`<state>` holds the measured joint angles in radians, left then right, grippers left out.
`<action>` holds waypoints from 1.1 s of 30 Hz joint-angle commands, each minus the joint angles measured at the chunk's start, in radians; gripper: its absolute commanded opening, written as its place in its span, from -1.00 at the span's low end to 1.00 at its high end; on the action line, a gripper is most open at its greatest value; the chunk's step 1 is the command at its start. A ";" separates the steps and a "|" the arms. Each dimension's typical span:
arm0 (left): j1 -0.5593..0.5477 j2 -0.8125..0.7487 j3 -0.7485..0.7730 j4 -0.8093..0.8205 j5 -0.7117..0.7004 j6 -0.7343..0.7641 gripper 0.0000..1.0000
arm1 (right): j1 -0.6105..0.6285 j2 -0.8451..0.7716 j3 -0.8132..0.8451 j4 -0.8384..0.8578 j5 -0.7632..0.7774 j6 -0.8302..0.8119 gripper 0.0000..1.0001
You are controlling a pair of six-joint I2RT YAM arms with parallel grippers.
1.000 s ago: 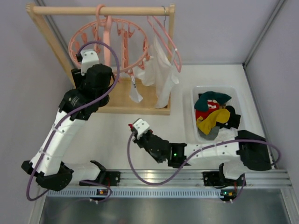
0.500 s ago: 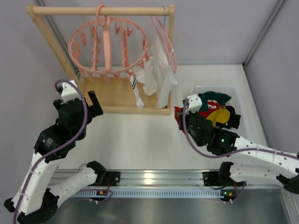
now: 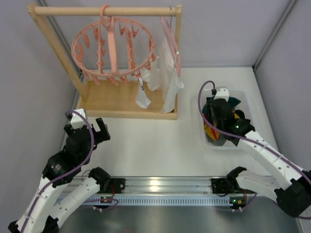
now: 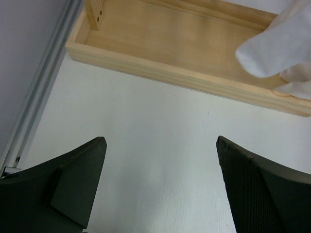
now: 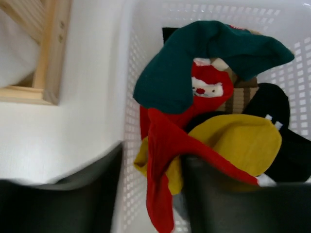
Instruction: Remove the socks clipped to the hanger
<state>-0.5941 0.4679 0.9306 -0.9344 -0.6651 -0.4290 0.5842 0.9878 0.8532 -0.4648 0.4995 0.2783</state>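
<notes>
Some limp white socks (image 3: pixel 143 99) hang clipped to the round pink plastic hanger (image 3: pixel 112 48), upper left. I see the left gripper (image 4: pixel 160 145) spread wide above the table (image 4: pixel 146 121). The right gripper (image 5: pixel 151 158), blurred, straddles a soft red sock (image 5: pixel 163 141) over the perforated white basket (image 5: pixel 130 97); I can't tell whether it pinches.

We found the hanger (image 3: pixel 112 48) hung on the rack (image 3: pixel 104 10) at far left, with clipped socks (image 3: pixel 167 82) at its right edge. To the right, a basket (image 5: pixel 129 97) held loose socks (image 5: pixel 209 73).
</notes>
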 commanded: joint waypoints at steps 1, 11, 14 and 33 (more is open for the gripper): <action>-0.003 -0.011 0.001 0.094 0.022 -0.014 0.96 | -0.073 0.069 0.075 -0.029 -0.072 -0.050 0.39; -0.009 0.002 -0.010 0.097 0.019 -0.019 0.96 | -0.015 -0.037 0.058 0.096 -0.289 0.031 0.99; -0.010 0.014 -0.012 0.101 0.019 -0.017 0.96 | 0.051 -0.132 -0.049 0.314 -0.477 0.093 0.99; -0.027 0.005 -0.024 0.101 0.004 -0.027 0.96 | 0.534 0.524 0.182 0.919 0.033 -0.269 0.96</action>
<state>-0.6094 0.4862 0.9195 -0.8822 -0.6479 -0.4446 1.1404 1.4483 0.9394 0.3065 0.4629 0.1032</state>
